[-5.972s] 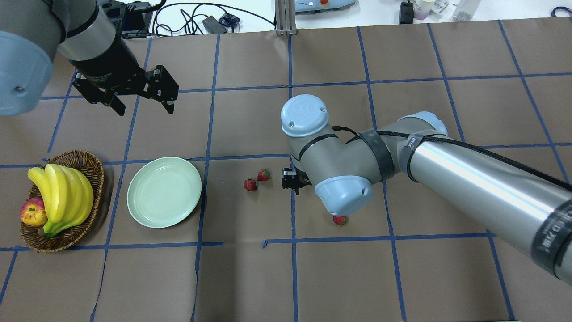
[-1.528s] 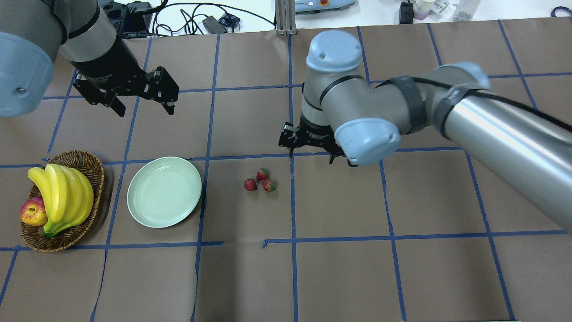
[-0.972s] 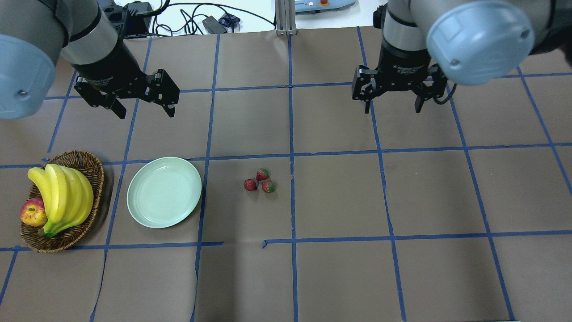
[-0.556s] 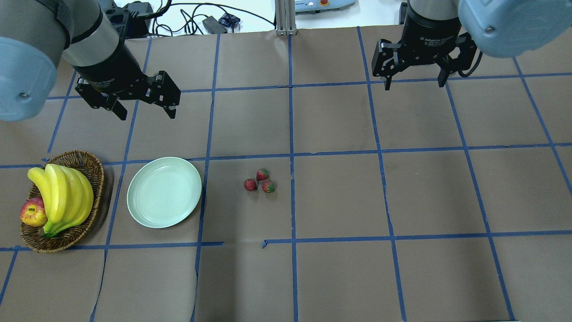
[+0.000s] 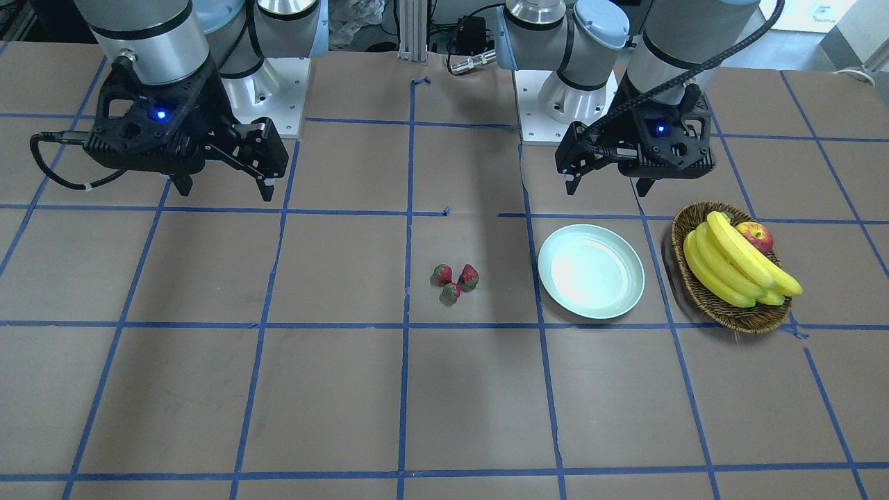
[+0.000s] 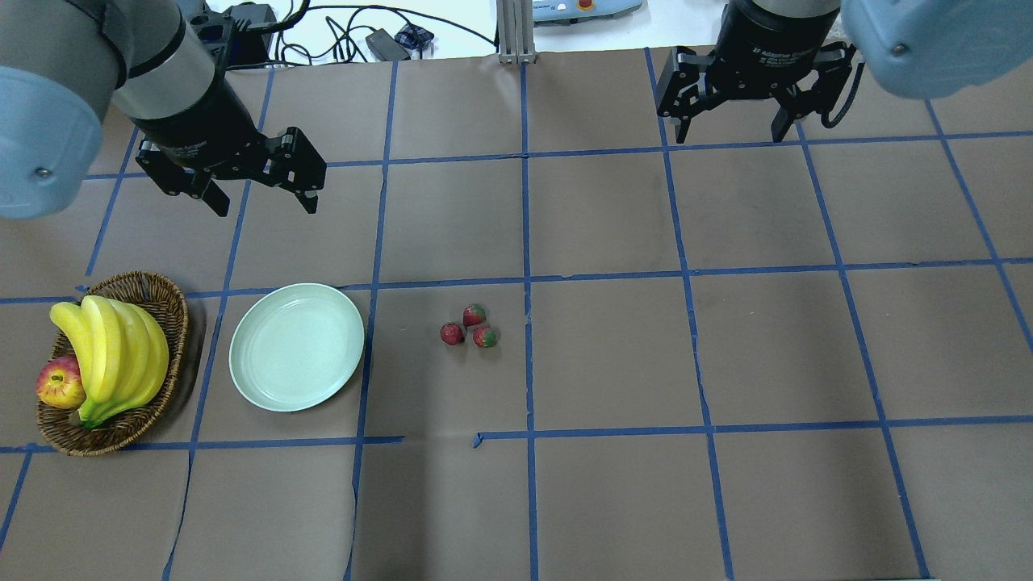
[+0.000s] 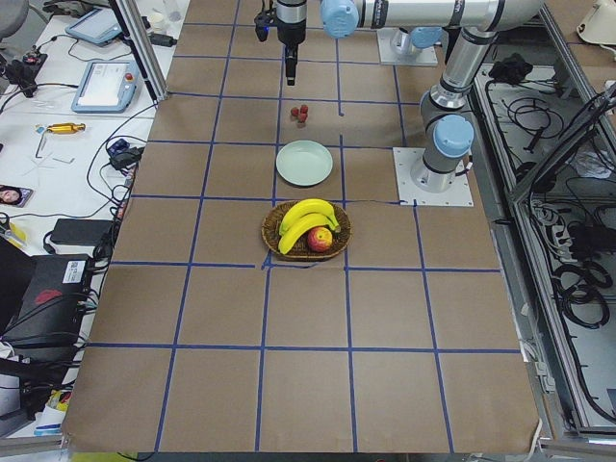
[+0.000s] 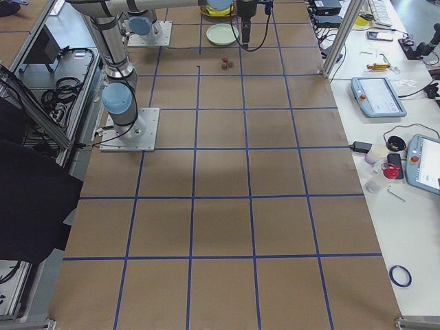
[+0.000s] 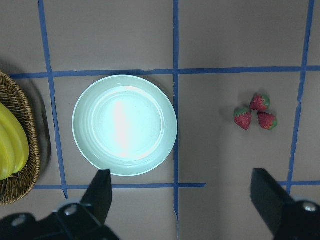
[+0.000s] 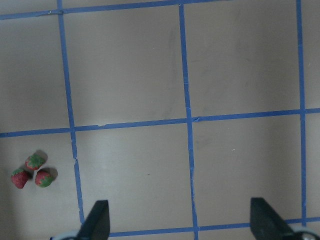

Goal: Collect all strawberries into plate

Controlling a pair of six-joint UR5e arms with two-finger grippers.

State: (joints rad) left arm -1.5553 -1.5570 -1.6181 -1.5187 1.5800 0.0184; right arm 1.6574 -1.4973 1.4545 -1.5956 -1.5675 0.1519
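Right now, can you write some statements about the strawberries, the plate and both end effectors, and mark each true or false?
1. The three strawberries lie close together on the table, outside the plate. True.
2. The plate already holds one strawberry. False: nothing lies in it.
3. The left end effector is open and holds nothing. True.
4. The right end effector grips a strawberry. False: the right end effector is open and empty.
5. The apple sits on the plate. False: the apple is in the basket, beside the bananas.
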